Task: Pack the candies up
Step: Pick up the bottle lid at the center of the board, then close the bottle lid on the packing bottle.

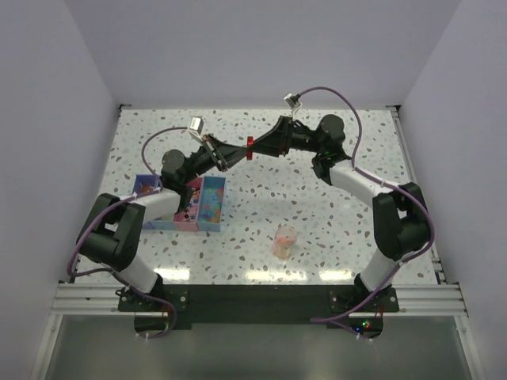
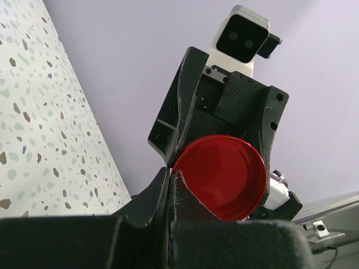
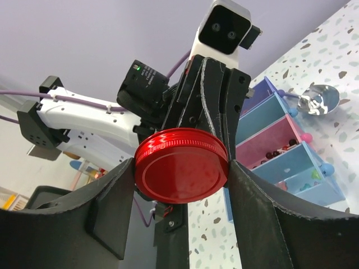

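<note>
A round red lid (image 1: 249, 147) hangs in mid-air between the two arms, over the far middle of the table. My left gripper (image 2: 170, 171) is shut, pinching the lid (image 2: 221, 176) by its rim. My right gripper (image 3: 180, 168) faces it from the other side. Its two fingers touch opposite edges of the lid (image 3: 180, 176). The candies (image 1: 208, 207) lie as coloured specks in the compartments of a pink and blue tray (image 1: 202, 228) at the left. Dark red ones (image 3: 280, 151) show in a pink compartment. A small clear jar (image 1: 283, 240) with pinkish contents stands near the front middle.
A shiny metal scoop (image 3: 317, 101) rests at the tray's far end. The left arm reaches over the tray. Grey walls close in the speckled table (image 1: 356, 237) on three sides.
</note>
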`<move>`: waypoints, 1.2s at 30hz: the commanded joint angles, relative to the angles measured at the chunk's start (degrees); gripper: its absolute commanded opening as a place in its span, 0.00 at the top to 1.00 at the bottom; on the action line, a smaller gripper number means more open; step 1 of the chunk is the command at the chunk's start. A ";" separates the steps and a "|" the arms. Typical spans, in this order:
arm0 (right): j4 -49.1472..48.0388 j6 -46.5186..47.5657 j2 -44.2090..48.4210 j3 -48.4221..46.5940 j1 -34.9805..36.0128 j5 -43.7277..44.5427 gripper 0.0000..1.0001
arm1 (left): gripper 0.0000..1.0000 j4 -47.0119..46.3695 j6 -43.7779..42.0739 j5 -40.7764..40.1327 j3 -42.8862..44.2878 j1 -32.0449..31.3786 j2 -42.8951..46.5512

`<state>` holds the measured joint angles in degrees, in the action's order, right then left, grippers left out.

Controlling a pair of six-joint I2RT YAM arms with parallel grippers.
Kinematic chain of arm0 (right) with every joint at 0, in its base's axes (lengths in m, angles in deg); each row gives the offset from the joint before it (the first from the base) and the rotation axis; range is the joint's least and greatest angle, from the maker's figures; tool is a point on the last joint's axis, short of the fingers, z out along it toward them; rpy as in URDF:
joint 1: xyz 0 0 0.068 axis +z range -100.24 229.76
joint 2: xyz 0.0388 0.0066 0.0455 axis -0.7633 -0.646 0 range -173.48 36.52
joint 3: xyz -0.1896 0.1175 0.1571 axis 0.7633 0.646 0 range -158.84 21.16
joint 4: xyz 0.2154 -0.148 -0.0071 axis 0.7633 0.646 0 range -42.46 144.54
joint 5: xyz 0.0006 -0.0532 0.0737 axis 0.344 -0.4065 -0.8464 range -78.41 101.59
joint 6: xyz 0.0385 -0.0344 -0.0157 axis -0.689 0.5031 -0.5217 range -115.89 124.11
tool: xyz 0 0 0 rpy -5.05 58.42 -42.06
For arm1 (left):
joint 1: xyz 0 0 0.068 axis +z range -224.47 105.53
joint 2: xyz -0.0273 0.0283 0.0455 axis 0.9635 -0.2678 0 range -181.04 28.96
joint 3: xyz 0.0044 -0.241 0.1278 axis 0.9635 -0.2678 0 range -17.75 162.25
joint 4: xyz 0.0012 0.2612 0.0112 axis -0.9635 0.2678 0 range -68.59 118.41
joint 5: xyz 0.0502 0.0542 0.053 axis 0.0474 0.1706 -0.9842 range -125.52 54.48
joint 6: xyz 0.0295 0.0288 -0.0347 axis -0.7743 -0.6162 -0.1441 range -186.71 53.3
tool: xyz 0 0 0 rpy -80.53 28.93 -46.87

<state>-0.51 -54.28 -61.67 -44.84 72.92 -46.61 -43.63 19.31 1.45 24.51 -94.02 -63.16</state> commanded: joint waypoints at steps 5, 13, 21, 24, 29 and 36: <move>11.98 10.20 6.95 -3.26 1.19 -1.22 0.81 | 0.74 1.75 -3.39 -2.26 -1.30 0.04 3.08; 65.03 41.84 13.63 -11.78 1.19 9.49 0.87 | 0.38 33.56 -35.91 -1.98 4.66 0.30 11.06; 103.35 53.54 14.27 -21.78 3.11 32.59 0.94 | 0.22 57.46 -79.45 -23.06 3.71 -8.12 21.09; 113.49 54.96 13.56 -25.39 7.14 42.50 0.94 | 0.17 56.70 -83.90 -28.35 -1.03 -15.59 23.55; 119.59 53.82 14.34 -24.28 12.25 47.64 0.94 | 0.10 49.58 -77.94 -28.79 -13.85 -18.85 30.32; 121.44 48.65 13.12 -21.63 21.13 54.06 0.95 | 0.00 50.97 -75.64 -34.59 -20.81 -19.38 42.27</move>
<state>117.41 -2.94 -48.47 -66.72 90.93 2.27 9.42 -55.85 -28.91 3.60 -113.14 -24.82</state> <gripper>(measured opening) 0.644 0.991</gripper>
